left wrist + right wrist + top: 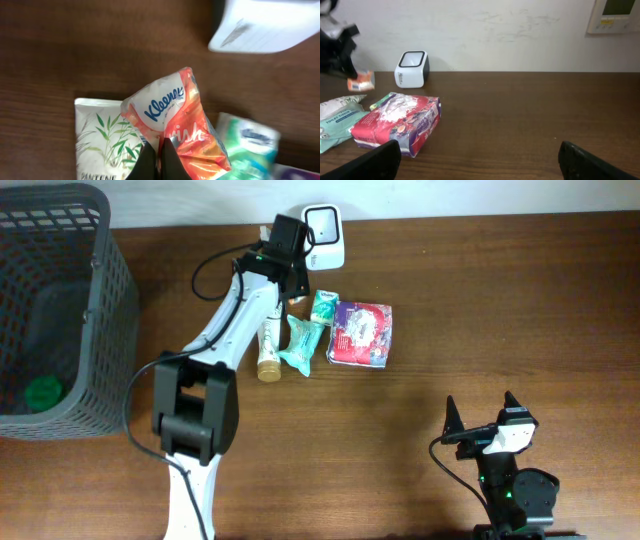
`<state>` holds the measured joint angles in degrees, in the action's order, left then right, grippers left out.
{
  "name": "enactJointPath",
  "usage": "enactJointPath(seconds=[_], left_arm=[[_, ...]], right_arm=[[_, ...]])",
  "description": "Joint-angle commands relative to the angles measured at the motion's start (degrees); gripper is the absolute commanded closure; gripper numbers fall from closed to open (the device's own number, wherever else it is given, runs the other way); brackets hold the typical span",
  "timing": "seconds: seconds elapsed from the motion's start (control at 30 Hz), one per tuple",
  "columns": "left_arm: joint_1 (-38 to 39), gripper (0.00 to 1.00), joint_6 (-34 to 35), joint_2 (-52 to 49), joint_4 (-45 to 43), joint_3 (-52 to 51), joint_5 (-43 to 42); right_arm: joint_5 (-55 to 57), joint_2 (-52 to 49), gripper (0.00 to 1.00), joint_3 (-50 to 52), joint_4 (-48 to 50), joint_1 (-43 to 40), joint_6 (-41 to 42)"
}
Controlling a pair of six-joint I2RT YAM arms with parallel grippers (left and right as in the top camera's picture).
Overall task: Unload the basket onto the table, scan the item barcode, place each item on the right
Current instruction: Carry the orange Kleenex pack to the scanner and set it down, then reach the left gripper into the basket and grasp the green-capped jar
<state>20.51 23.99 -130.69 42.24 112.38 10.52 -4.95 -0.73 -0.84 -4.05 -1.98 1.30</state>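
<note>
My left gripper (pixel 159 152) is shut on the lower edge of an orange Kleenex tissue pack (pixel 172 117), which hangs above the table. The white barcode scanner (pixel 270 25) lies just beyond the pack, at the upper right of the left wrist view. From overhead, the left gripper (pixel 297 285) is beside the scanner (pixel 325 235) at the back of the table, and the pack is mostly hidden under it. The right wrist view shows the held pack (pixel 361 81) left of the scanner (pixel 412 69). My right gripper (pixel 481 402) stands open and empty near the front right.
A white Pantene item (pixel 268 350), a teal wipes pack (pixel 303 345), a small green pack (pixel 323 305) and a red and purple pack (pixel 360 333) lie below the scanner. A dark mesh basket (pixel 100 310) at the left holds a green thing (pixel 42 392).
</note>
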Motion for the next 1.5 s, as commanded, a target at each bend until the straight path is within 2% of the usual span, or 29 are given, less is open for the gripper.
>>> enactJointPath(seconds=[0.0,0.07,0.23,0.4,0.47,0.53,0.57,0.67,0.77,0.87,0.9,1.0,1.1,1.27,1.47], left_arm=[[0.39,0.85,-0.72,-3.21,-0.66,0.17,0.85],[0.50,0.75,-0.74,-3.63,-0.66,0.17,0.63],[0.46,0.72,-0.79,-2.95,0.13,1.86,-2.58],[-0.92,0.72,-0.79,5.90,6.16,10.97,-2.38],[-2.84,0.48,-0.79,13.66,9.16,14.14,2.93],[-5.53,0.03,-2.01,20.31,9.70,14.25,9.53],[-7.32,0.01,-3.61,22.77,9.84,14.25,11.89],[-15.82,0.01,-5.66,28.33,11.69,14.25,16.76],[-26.21,0.01,-5.51,29.22,14.10,14.23,16.74],[-37.79,0.01,1.64,27.58,19.87,14.14,15.93],[-40.06,0.01,2.32,27.12,21.27,14.14,14.19],[-47.80,0.01,2.29,24.92,28.61,14.08,2.16],[-50.75,0.01,2.36,21.90,31.98,14.05,-1.16],[-51.95,0.01,12.44,14.43,38.49,14.05,-0.02],[-53.22,0.01,15.93,7.13,41.88,14.05,6.23]], right_arm=[[0.28,0.37,0.01,0.52,-0.04,0.46,0.09],[0.28,0.37,0.01,0.52,-0.04,0.46,0.07],[0.28,0.37,0.01,0.52,-0.04,0.48,0.09],[0.28,0.37,0.01,0.52,-0.04,0.48,0.07],[0.28,0.37,0.01,0.52,-0.04,0.48,0.07],[0.28,0.37,0.02,0.52,-0.04,0.48,0.07],[0.28,0.37,0.01,0.52,-0.04,0.48,0.07],[0.28,0.37,0.01,0.52,-0.04,0.48,0.09],[0.28,0.37,0.01,0.52,-0.04,0.48,0.07],[0.28,0.37,0.01,0.52,-0.04,0.48,0.07],[0.28,0.37,0.01,0.52,-0.04,0.48,0.07],[0.28,0.37,0.01,0.52,-0.04,0.48,0.07],[0.28,0.37,0.01,0.52,-0.04,0.46,0.07],[0.28,0.37,0.01,0.52,-0.04,0.48,0.07],[0.28,0.37,0.01,0.52,-0.04,0.48,0.07]])
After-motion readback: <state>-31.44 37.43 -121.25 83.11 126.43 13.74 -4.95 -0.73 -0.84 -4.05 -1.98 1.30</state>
